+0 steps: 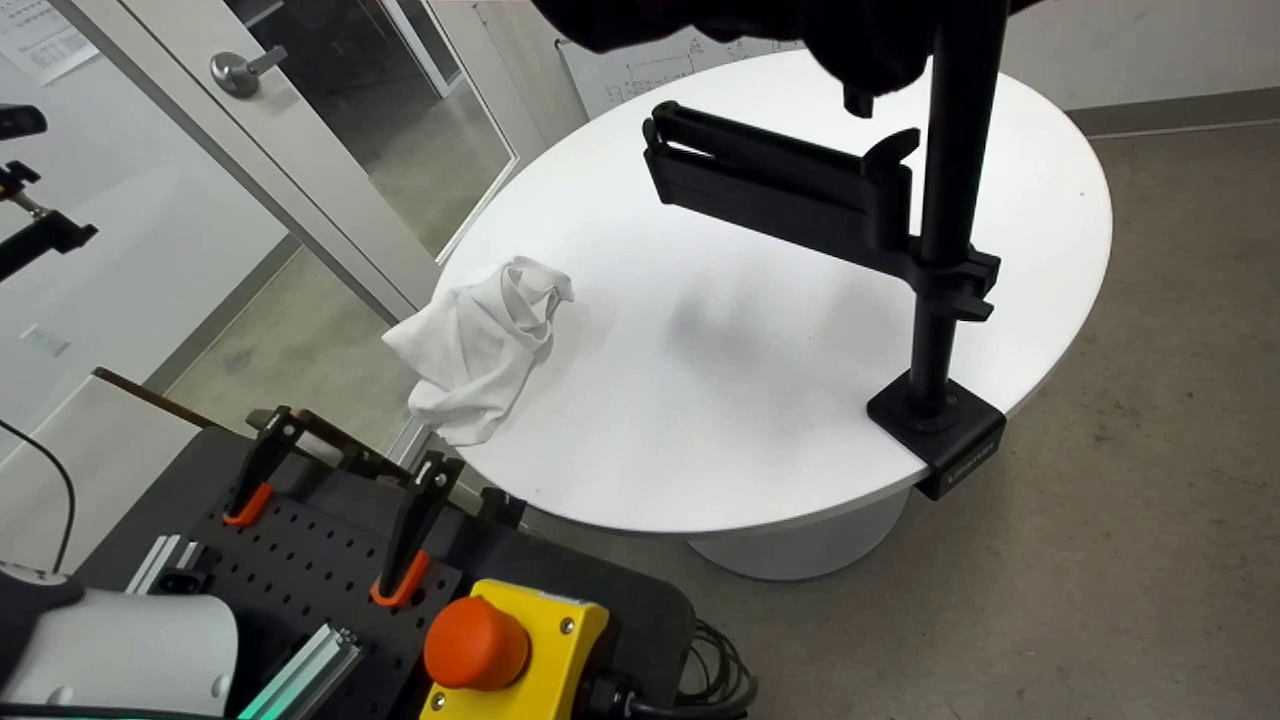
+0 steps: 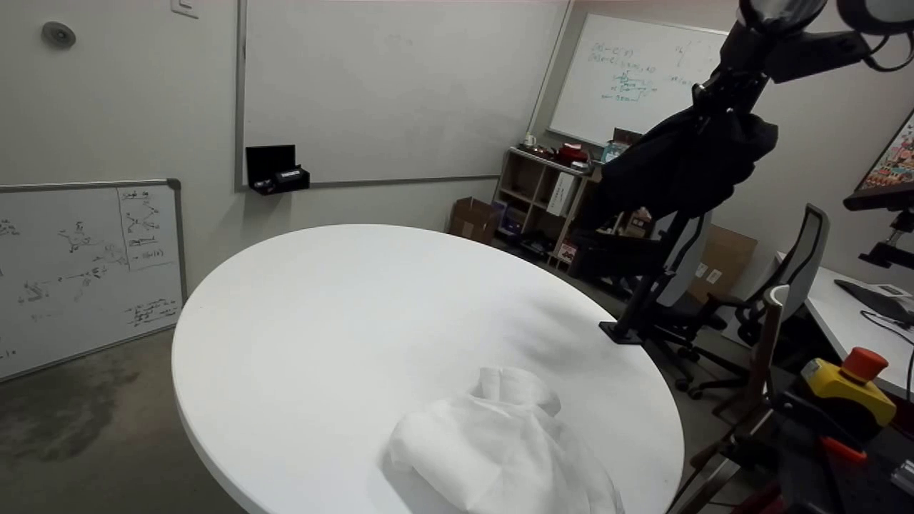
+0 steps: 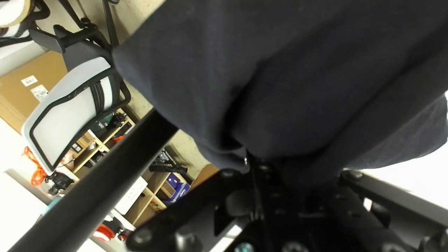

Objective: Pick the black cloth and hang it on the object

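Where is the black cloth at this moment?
The black cloth hangs from the gripper on the right side of an exterior view, close to the black stand at the edge of the white table; whether cloth and stand touch is unclear.

Counter (image 1: 640,450): bore a loose cloth (image 1: 480,350), at left in an exterior view; stand (image 1: 952,180) sat at the right edge. Held cloth (image 2: 671,164): hung from the pincer (image 3: 290,175), beside the stand's upper part; whether they touched could not be made out. Bench (image 1: 550,562), before the counter in that view: carried a button box (image 1: 550,650), two clamps (image 1: 410,520) to its left.
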`<state>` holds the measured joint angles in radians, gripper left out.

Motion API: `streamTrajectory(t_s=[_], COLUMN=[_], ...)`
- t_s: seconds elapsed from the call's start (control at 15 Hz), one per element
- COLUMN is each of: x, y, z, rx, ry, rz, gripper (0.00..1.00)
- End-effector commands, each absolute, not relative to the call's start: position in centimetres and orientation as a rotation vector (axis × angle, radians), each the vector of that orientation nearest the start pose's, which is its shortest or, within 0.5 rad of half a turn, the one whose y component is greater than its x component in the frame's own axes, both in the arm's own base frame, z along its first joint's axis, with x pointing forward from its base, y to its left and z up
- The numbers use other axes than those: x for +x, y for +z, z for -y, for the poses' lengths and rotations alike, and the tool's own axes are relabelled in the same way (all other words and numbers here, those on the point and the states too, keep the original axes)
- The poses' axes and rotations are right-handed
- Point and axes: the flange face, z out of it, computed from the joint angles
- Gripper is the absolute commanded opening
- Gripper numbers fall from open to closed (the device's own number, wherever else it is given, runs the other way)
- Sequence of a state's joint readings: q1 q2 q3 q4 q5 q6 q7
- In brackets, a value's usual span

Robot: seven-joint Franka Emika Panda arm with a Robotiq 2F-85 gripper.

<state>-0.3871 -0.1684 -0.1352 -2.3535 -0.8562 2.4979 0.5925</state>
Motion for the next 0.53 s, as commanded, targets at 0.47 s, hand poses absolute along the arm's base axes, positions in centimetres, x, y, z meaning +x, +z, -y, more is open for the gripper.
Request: streamTrajectory(t_s=[0.47], x=[48.8], y=[33.4], z=[25.8], rx=[2.511], ry=[0.278], rz=[0.514], gripper=[0.03])
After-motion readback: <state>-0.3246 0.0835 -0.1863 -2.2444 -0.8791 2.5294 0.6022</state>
